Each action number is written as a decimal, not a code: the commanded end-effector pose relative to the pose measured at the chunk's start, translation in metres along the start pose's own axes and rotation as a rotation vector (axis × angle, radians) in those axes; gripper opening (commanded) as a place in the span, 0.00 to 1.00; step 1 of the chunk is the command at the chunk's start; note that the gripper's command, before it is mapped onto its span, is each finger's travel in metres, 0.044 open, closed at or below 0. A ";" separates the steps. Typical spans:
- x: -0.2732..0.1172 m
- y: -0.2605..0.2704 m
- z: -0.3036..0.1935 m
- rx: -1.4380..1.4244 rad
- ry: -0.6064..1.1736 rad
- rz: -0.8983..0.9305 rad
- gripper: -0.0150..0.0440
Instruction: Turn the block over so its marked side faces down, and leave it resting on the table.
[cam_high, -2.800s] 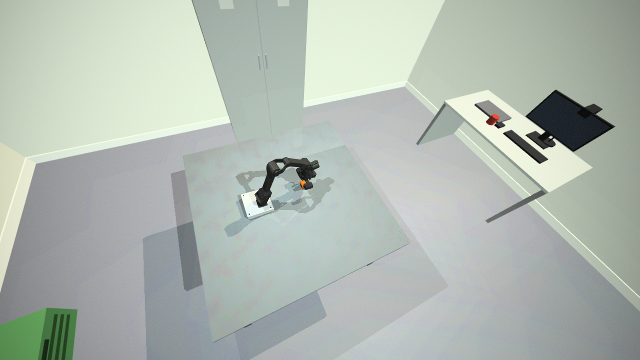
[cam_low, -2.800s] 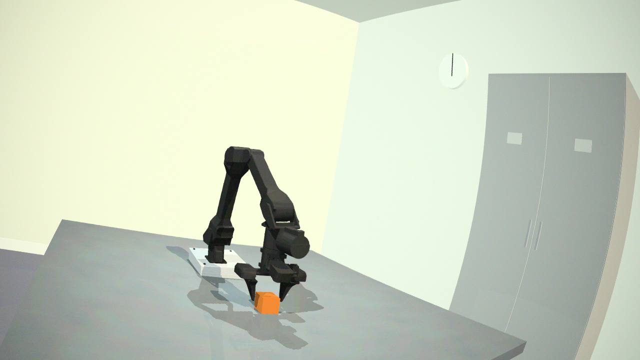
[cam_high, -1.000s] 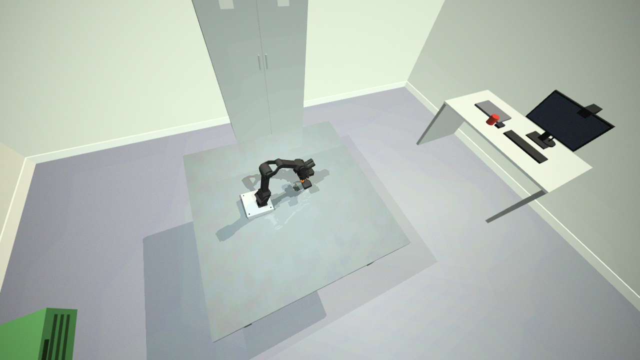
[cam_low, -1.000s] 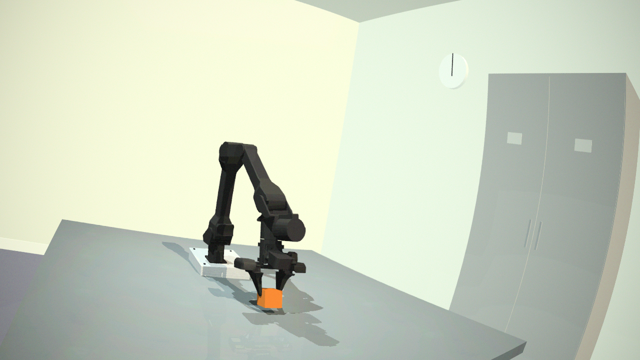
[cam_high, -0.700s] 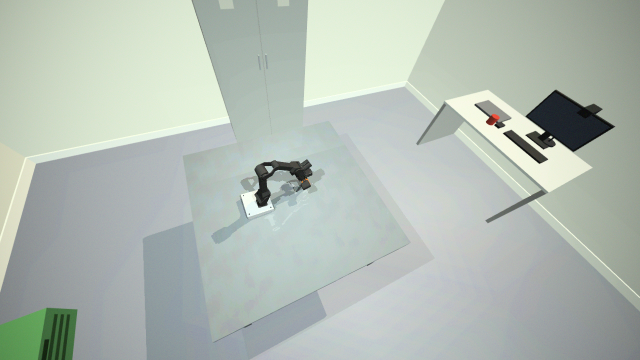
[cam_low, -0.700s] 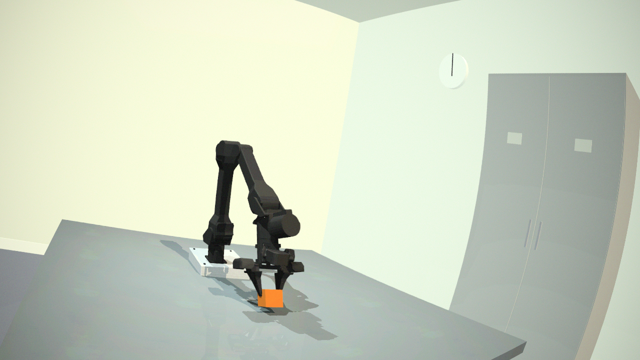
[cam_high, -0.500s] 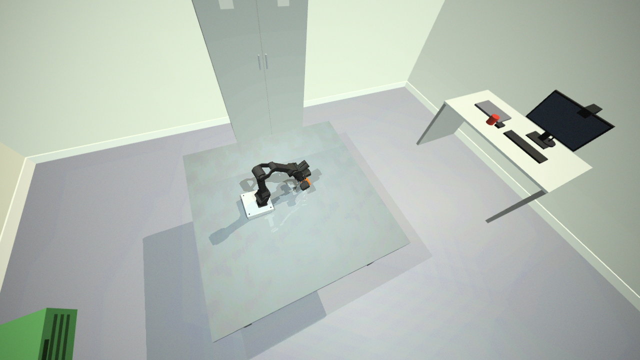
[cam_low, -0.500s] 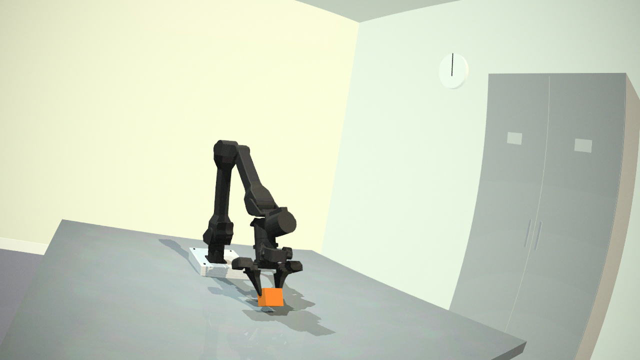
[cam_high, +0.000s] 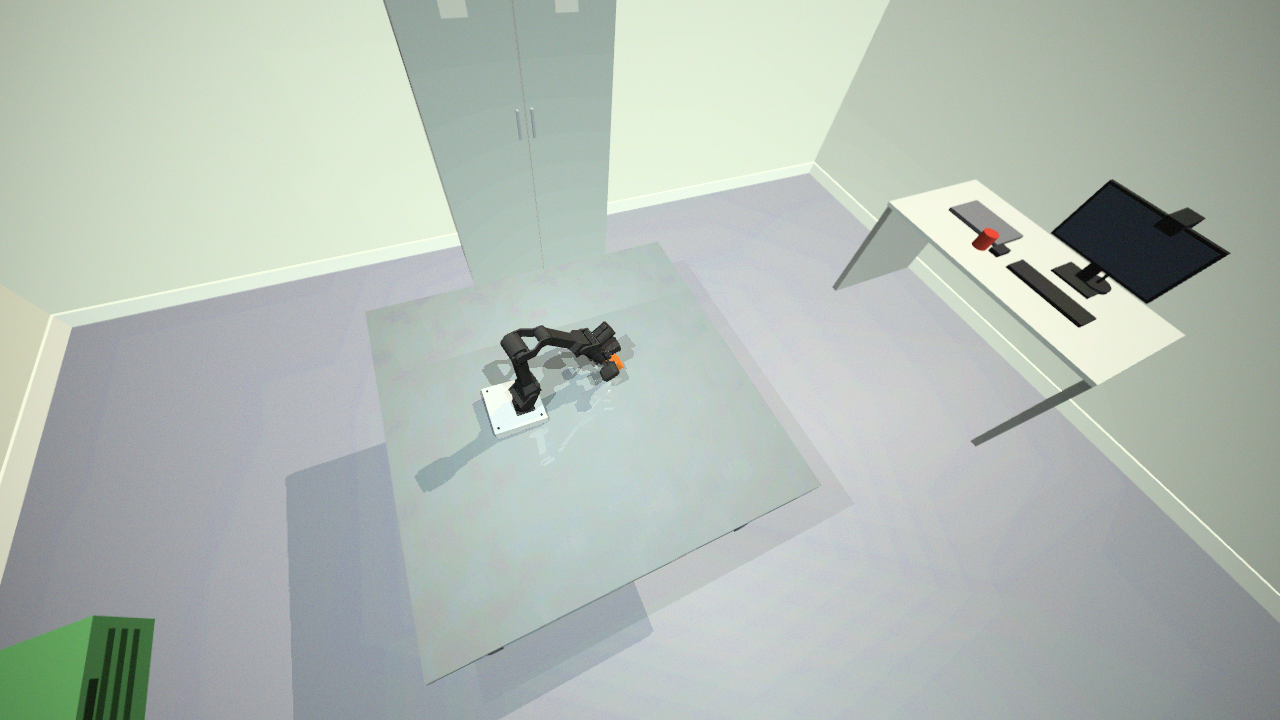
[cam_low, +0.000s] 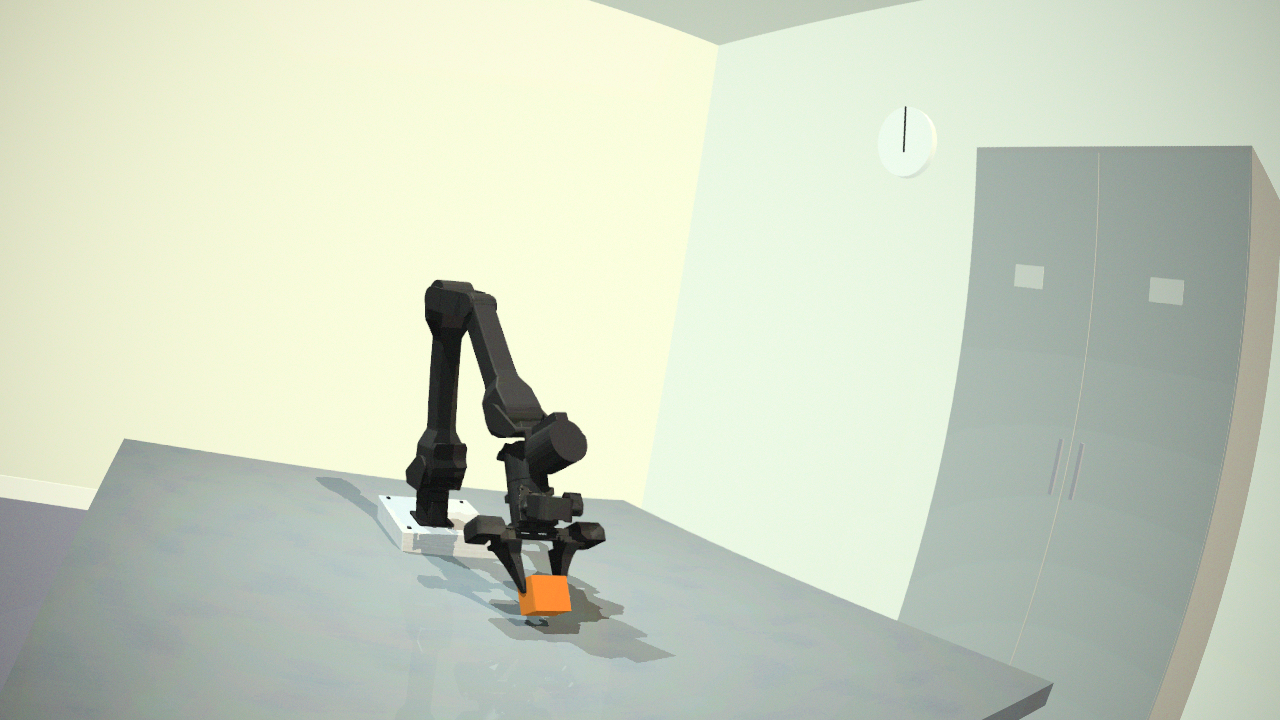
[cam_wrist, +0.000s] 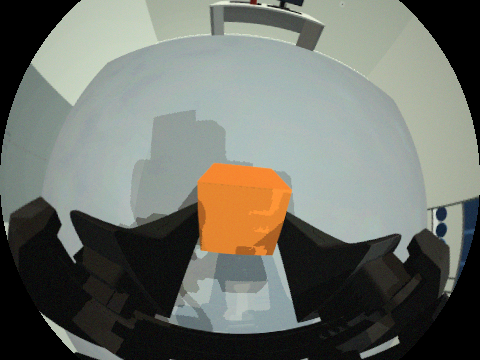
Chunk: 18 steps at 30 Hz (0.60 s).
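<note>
The orange block (cam_high: 616, 361) (cam_low: 546, 595) (cam_wrist: 243, 215) is between the fingertips of my gripper (cam_high: 613, 360) (cam_low: 543, 580) (cam_wrist: 240, 211), which is shut on its two opposite sides. In the exterior view it hangs a little above the grey table (cam_high: 572, 537) (cam_low: 268, 573) (cam_wrist: 325, 100), with a shadow below it. The gripper slants outward and down, away from the arm's base. The wrist view shows two plain orange faces with patches of light and shadow. I cannot make out the marked side; the block's other faces are hidden.
The arm's white base plate (cam_high: 500, 420) (cam_low: 393, 514) stands on the table behind the gripper. Off the table are a tall grey cabinet (cam_high: 563, 179) (cam_low: 1029, 376) and a white desk (cam_high: 1127, 344) (cam_wrist: 265, 19) with a monitor (cam_high: 1141, 241) and a red cup (cam_high: 985, 239).
</note>
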<state>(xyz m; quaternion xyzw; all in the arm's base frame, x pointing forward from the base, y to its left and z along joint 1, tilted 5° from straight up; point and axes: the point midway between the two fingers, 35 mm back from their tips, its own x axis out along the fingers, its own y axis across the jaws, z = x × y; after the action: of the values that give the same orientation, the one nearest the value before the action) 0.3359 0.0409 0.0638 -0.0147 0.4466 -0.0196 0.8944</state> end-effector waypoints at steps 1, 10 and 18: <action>0.010 0.001 0.000 -0.008 -0.057 -0.002 0.25; 0.024 0.003 -0.004 -0.011 -0.187 0.000 0.25; 0.029 0.002 -0.009 -0.011 -0.302 0.000 0.25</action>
<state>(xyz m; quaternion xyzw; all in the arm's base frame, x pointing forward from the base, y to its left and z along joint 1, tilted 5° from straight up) 0.3495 0.0427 0.0423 -0.0181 0.3246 -0.0151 0.9455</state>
